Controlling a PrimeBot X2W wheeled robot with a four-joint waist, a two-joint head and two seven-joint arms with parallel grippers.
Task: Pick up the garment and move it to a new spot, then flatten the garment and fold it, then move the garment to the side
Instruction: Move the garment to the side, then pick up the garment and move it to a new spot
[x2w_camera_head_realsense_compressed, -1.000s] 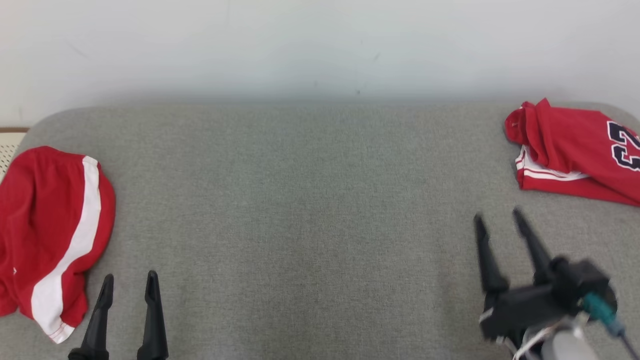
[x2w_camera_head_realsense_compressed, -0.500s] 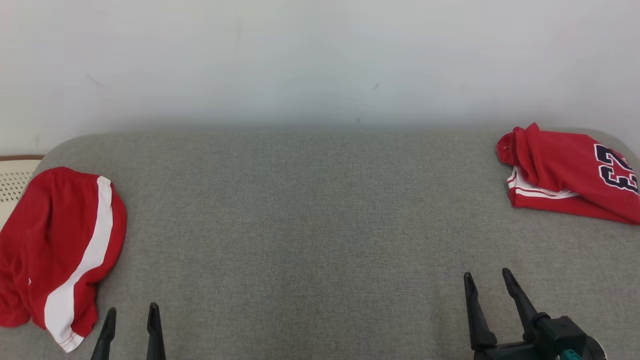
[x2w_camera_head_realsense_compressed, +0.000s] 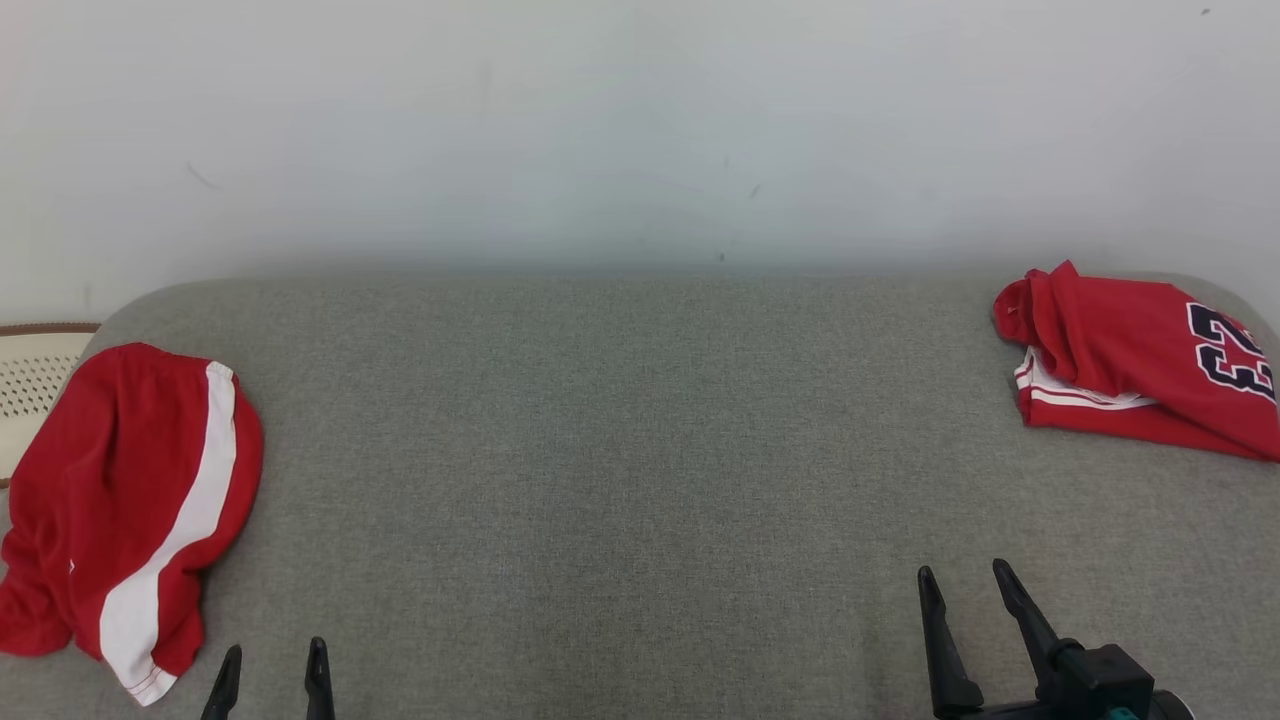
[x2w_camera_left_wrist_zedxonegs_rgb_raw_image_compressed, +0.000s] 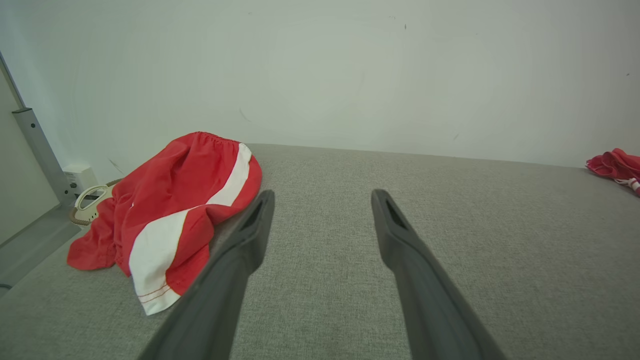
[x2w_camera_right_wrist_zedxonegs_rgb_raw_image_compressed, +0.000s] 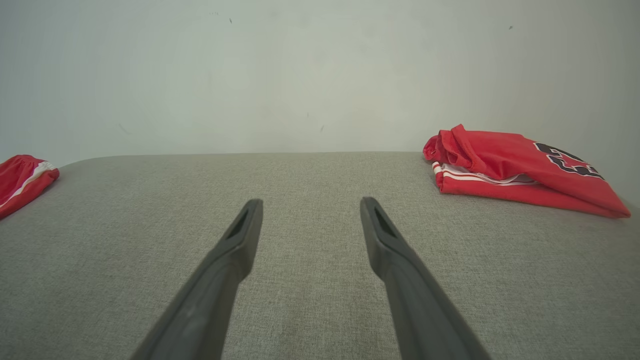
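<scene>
We see both pincers low at the near edge of the grey cloth-covered worktop (x2w_camera_head_realsense_compressed: 620, 450), each with its two dark fingers spread apart and nothing between them. The left pincer (x2w_camera_head_realsense_compressed: 275, 655) sits just beside the red shorts (x2w_camera_head_realsense_compressed: 120, 500), which lie crumpled at the worktop's left end with their white stripe running toward us. One lobe of the shorts reaches the left border, near a cream perforated object (x2w_camera_head_realsense_compressed: 30, 375) beyond the rounded corner.

The right pincer (x2w_camera_head_realsense_compressed: 962, 572) stands well apart from the folded red jersey (x2w_camera_head_realsense_compressed: 1130, 350). It rests at the far right corner with its dark number upward, close to the back edge and the pale wall (x2w_camera_head_realsense_compressed: 640, 130).

Between the two garments we have a broad, bare stretch of cloth from the back edge to the front. In the wrist views the left pincer (x2w_camera_left_wrist_zedxonegs_rgb_raw_image_compressed: 324, 200) and right pincer (x2w_camera_right_wrist_zedxonegs_rgb_raw_image_compressed: 311, 205) both point across this open ground toward the wall.
</scene>
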